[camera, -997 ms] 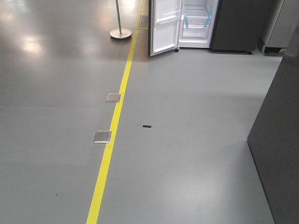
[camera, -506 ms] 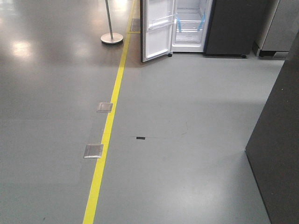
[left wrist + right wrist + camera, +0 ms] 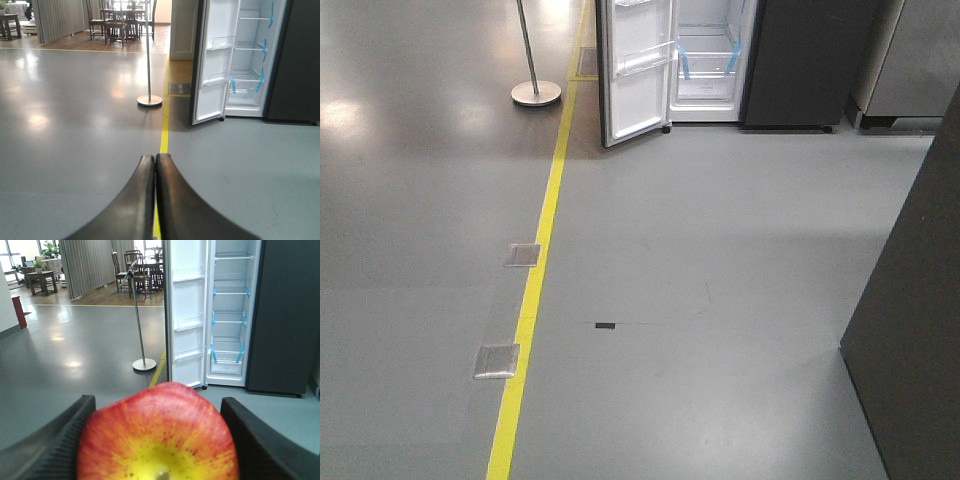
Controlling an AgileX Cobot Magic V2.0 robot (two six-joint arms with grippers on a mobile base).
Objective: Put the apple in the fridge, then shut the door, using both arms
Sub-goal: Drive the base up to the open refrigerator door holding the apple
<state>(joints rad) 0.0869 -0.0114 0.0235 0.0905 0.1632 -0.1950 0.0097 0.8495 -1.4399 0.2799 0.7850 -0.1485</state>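
Apple (image 3: 157,435) held, open fridge (image 3: 229,315) well ahead.
My right tool (image 3: 157,442) grips it, left tool (image 3: 155,170) closed empty; placing it and shutting the door (image 3: 187,315) remain.

Open floor (image 3: 720,230) ahead, wide passage up to the fridge (image 3: 708,70). Its door (image 3: 636,85) is swung out on the left of the opening, bins jutting from its inner face. The cavity faces me, split by shelves into stacked bays. Pole stand (image 3: 535,92) left of the door, across the yellow line (image 3: 530,300). Dark cabinet (image 3: 915,330) walls off my near right. Apple (image 3: 155,425) fills my right gripper (image 3: 159,450). My left gripper (image 3: 155,165) has its fingers pressed together, no gap.
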